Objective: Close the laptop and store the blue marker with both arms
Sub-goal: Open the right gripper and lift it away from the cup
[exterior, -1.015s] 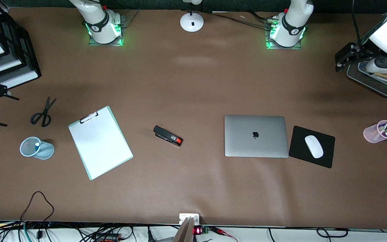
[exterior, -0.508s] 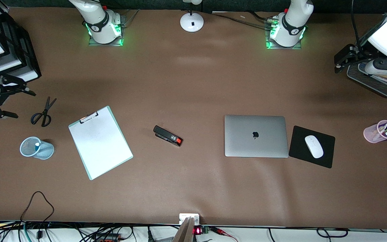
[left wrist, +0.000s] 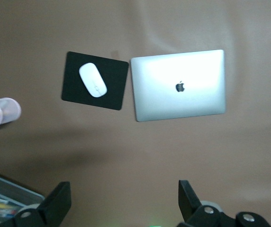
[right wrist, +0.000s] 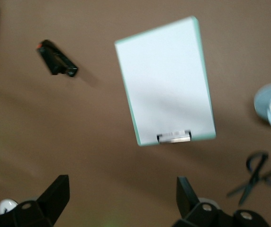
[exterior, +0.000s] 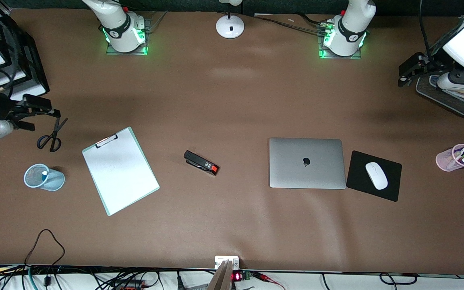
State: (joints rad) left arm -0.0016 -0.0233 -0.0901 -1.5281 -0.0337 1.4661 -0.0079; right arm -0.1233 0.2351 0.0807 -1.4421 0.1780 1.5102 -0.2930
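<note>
The right gripper, fingers spread and empty, hangs over the scissors near the clipboard. A stapler lies between clipboard and closed laptop. The left gripper, released, hovers beside the wire tray.

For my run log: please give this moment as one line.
laptop: closed | left hand: open, over table | right hand: open, near scissors
</note>
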